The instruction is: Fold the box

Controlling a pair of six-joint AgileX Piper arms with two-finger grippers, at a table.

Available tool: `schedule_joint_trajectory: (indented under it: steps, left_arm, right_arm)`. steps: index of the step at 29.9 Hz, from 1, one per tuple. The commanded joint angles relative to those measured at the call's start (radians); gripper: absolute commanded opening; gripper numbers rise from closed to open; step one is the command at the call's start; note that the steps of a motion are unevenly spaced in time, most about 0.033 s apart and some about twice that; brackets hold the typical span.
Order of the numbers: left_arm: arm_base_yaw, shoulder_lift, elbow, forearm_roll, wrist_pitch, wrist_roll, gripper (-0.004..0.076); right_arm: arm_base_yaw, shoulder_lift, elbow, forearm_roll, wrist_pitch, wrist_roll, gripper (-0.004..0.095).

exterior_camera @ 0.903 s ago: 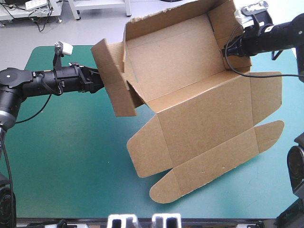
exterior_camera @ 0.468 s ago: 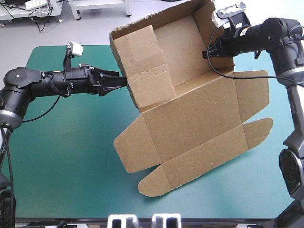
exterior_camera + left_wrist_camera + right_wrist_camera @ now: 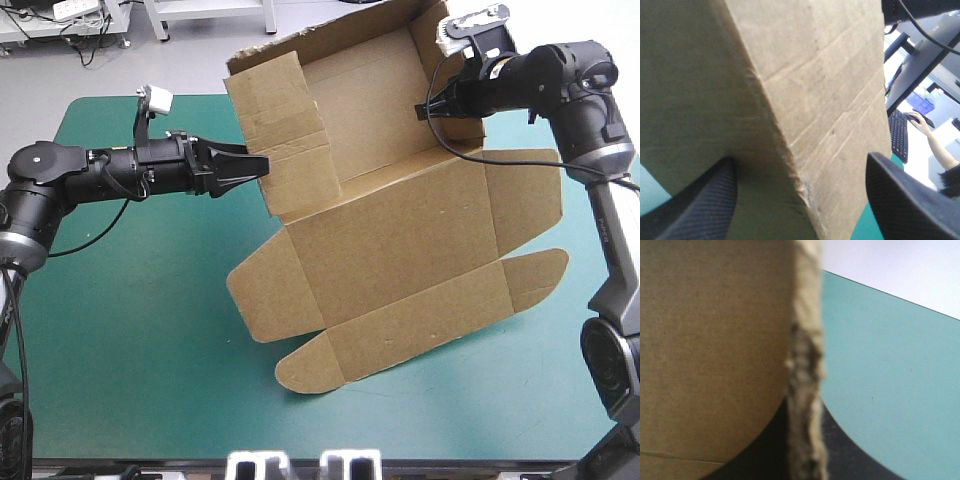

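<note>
The brown box lies partly formed on the teal-green cover, far walls raised and the lid flat toward the front. My left gripper is open, its tips at the outer face of the left wall. In the left wrist view that wall fills the space ahead of my left gripper, fingers wide apart. My right gripper is shut on the box's right wall near the far corner. The right wrist view shows the board's raw edge pinched in my right gripper.
The lid's rounded flaps reach toward the table's front edge. Teal-green cover shows to the left of the box and along the front. The raised far wall stands past the table's far edge.
The box has shifted left and turned slightly. The left side panel, earlier splayed outward at my left gripper, now stands folded in against the box, my left gripper's tips at it.
</note>
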Motion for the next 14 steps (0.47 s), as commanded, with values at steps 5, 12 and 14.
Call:
schedule_joint_trajectory:
  steps: [5,12,14]
  left_arm:
    - [-0.007,-0.037,-0.028,0.013,-0.173,-0.113,0.0517]
    - [-0.110,-0.037,-0.039,0.375,-0.393,-0.370,0.0516]
    - [-0.141,-0.037,-0.039,0.478,-0.468,-0.461,0.0516]
  right_arm:
    - [0.090,-0.024,-0.029,-0.048,-0.115,0.080,-0.0023]
    - [0.179,0.026,-0.029,-0.131,-0.160,0.133,-0.0023]
    - [0.197,0.032,-0.029,-0.129,-0.178,0.152,-0.0023]
